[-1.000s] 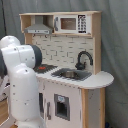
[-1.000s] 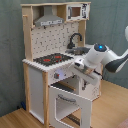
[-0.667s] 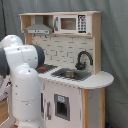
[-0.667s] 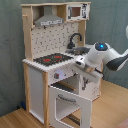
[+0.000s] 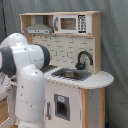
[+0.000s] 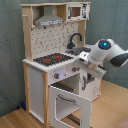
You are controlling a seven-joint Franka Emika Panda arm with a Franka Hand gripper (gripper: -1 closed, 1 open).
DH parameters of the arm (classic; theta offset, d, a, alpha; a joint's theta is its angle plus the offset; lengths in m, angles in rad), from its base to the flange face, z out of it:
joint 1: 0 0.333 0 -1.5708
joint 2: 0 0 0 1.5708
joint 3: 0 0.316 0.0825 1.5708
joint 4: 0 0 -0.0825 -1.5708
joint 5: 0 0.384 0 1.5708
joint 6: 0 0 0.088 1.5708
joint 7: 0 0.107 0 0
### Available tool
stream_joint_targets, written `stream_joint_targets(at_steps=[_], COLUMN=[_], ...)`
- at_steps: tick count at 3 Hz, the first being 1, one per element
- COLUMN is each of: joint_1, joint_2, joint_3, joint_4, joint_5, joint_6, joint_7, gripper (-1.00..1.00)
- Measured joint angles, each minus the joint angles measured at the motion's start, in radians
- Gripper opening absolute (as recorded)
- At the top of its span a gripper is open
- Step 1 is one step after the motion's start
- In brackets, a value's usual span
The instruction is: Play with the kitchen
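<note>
Writing: no readable brand or label in either exterior view.
Kitchen (image 6: 50,65): tall white and light-wood toy kitchen standing on a wooden floor (image 6: 15,117) before a grey-green backdrop.
Fittings: grey hood (image 6: 49,20), tile-patterned back (image 6: 52,40), black-red stovetop (image 6: 51,59), black faucet (image 5: 83,59) over the sink (image 5: 70,74), toy microwave (image 5: 74,23) on top.
Oven door (image 6: 69,102): windowed, hanging open.
Arm (image 5: 25,75): white, near the kitchen front.
Claw (image 6: 86,80): by the worktop edge; fingers apart or together cannot be told.

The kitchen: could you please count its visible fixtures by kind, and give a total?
Parts of the kitchen:
Faucet: 1
Sink: 1
Stovetop: 1
Hood: 1
Microwave: 1
Open oven door: 1
Total: 6
</note>
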Motion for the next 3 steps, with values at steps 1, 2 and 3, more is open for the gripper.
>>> stream_joint_targets(at_steps=[1, 2, 3], joint_1=[0.004, 0.008, 0.013], joint_2=[0.044, 0.085, 0.116], joint_3=[0.033, 0.073, 0.117], joint_4=[0.0, 0.001, 0.002], joint_5=[-0.047, -0.088, -0.123], joint_6=[-0.115, -0.233, -0.345], joint_7=[0.011, 0.017, 0.018], gripper=[1.0, 1.0, 1.0])
